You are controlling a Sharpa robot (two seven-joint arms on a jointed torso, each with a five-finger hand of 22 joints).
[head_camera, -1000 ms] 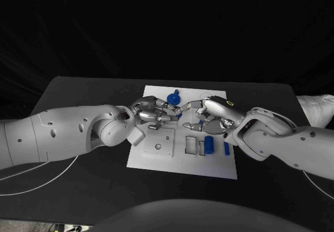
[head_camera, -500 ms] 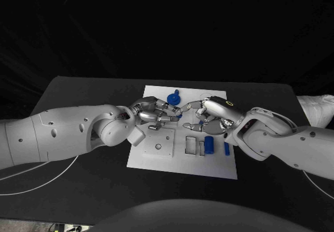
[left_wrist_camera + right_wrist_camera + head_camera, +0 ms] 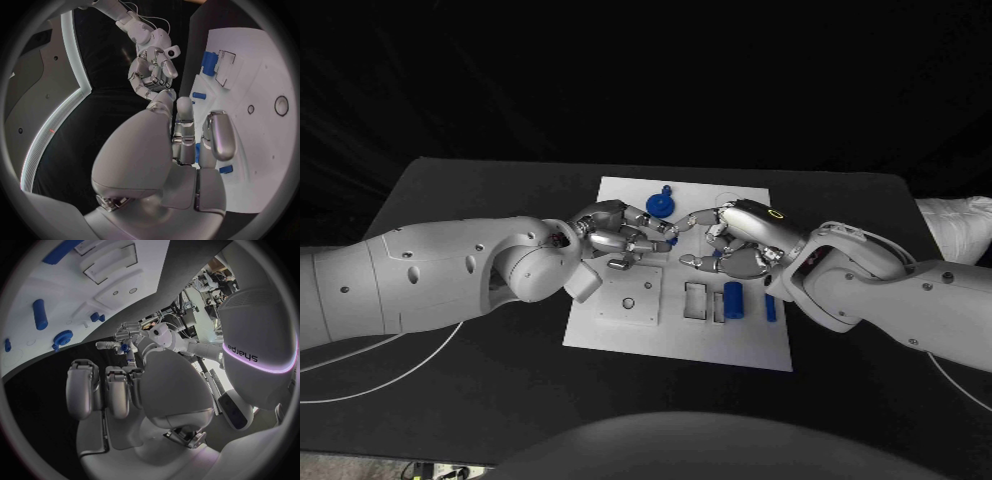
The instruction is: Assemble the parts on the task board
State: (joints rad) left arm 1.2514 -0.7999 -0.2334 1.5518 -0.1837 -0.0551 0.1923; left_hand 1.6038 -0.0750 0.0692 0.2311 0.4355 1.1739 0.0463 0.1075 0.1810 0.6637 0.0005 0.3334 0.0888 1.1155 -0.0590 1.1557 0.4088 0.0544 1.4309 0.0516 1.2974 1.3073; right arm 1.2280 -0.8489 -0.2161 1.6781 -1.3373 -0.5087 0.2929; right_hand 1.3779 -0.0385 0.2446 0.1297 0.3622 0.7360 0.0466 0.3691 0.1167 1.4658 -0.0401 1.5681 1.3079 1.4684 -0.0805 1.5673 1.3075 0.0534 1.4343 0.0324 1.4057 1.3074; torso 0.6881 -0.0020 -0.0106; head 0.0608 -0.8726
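A: Where is the task board (image 3: 678, 335)?

B: It lies flat in the middle of the black table (image 3: 473, 190). It is a white plate. On it I see a round blue part (image 3: 661, 204) near its far edge, a thick blue cylinder (image 3: 733, 297) lying beside two rectangular slots (image 3: 695, 301), and a thin blue pin (image 3: 770, 307) just right of the cylinder.

A: And the hands?

B: Both are over the far half of the board, fingertips almost meeting. The left hand (image 3: 620, 236) has its fingers curled, and a small blue part (image 3: 672, 238) shows at its fingertips. In the left wrist view, blue pieces show between the fingers (image 3: 215, 137). The hand seems to pinch one.

A: The right one?

B: The right hand (image 3: 741, 240) is also curled, with something blue under its fingers. I cannot tell if it grips it or only covers it.
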